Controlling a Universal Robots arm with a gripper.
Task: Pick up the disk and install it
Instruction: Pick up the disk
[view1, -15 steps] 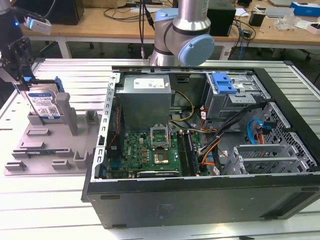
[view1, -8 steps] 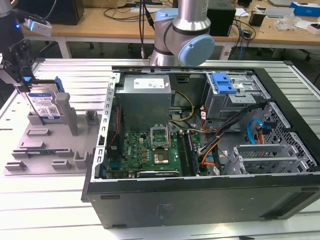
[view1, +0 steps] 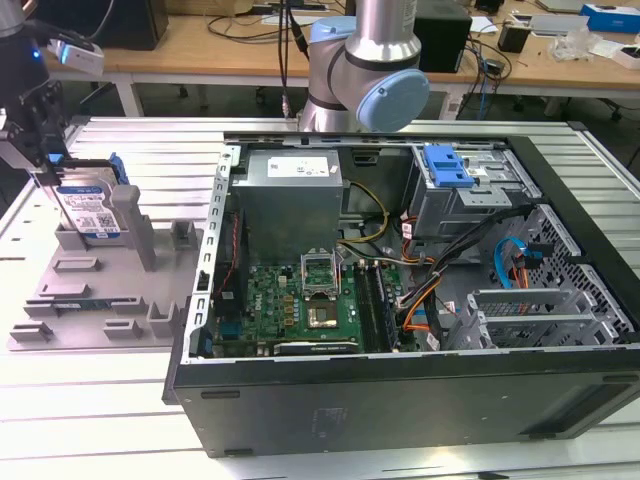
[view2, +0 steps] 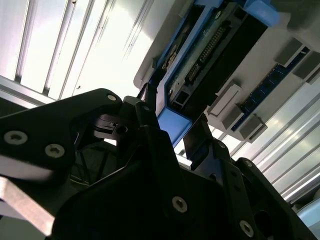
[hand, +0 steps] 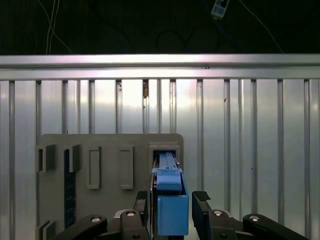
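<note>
First wrist view: pincer (hand: 172, 196) spread astride disk (hand: 172, 212) | exterior view: disk upright in holder (view1: 100, 292)

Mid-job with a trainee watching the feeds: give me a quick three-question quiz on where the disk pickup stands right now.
1. True or false: the disk stands on edge in the grey fixture, outside the computer case.
2. Pick one. In the first wrist view, the end effector has its fingers: A) on either side of the disk's blue frame; B) shut with nothing between them; C) well clear of the disk.
3. Fill in: the grey fixture sits toward the exterior view's ____.
Key: 1 true; 2 A; 3 left.
</note>
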